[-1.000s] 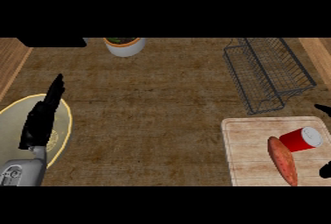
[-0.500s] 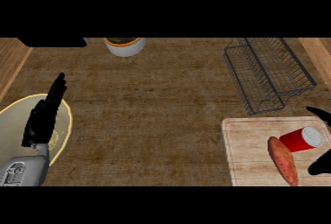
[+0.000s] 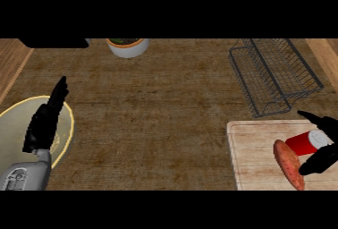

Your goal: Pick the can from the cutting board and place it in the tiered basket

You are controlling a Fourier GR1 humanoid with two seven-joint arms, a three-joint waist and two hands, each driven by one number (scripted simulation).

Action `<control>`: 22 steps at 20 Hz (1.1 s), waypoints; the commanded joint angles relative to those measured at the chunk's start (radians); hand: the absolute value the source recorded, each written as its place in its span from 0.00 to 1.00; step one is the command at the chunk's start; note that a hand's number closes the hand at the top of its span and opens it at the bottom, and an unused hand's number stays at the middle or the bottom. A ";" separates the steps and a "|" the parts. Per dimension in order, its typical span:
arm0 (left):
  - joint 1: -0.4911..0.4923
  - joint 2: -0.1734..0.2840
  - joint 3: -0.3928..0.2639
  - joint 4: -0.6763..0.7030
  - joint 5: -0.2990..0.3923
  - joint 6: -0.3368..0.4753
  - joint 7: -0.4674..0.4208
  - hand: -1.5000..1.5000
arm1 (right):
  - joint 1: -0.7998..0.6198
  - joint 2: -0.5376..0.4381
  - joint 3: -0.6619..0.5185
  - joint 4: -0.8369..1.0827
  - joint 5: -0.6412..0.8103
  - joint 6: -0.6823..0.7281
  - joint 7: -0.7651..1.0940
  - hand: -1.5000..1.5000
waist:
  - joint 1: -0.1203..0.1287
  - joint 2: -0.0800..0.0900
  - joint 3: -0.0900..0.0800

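A red can (image 3: 305, 142) with a pale end lies on its side on the light wooden cutting board (image 3: 254, 152) at the lower right. My right hand (image 3: 321, 157) comes in from the right edge with fingers and thumb spread on either side of the can; they are not curled round it. A reddish sweet potato (image 3: 288, 164) lies just left of the can on the board. The dark wire tiered basket (image 3: 274, 76) stands at the upper right, beyond the board. My left hand (image 3: 46, 121) rests open at the left, fingers pointing up, over a plate.
A pale plate with a yellow rim (image 3: 20, 129) lies at the lower left under my left hand. A white pot with a plant (image 3: 127, 47) stands at the back. A dark object (image 3: 52, 43) sits in the top left corner. Wooden walls border both sides.
My right hand has moved left into view from the right edge, its fingers and thumb now bracketing the can. The can and the left hand have stayed put.
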 commanded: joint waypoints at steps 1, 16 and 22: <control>0.020 -0.014 -0.003 -0.044 -0.008 -0.023 0.031 0.50 | -0.024 0.012 -0.029 0.030 0.008 0.046 -0.016 0.00 | 0.000 0.000 0.000; -0.028 -0.020 0.041 0.044 -0.015 -0.011 -0.020 0.50 | 0.000 0.027 0.028 0.065 0.090 0.053 -0.193 1.00 | -0.006 0.000 0.000; -0.013 -0.020 -0.001 -0.047 -0.024 -0.039 0.022 0.50 | -0.238 0.245 -0.058 0.184 0.138 -0.193 0.152 1.00 | 0.063 0.014 -0.001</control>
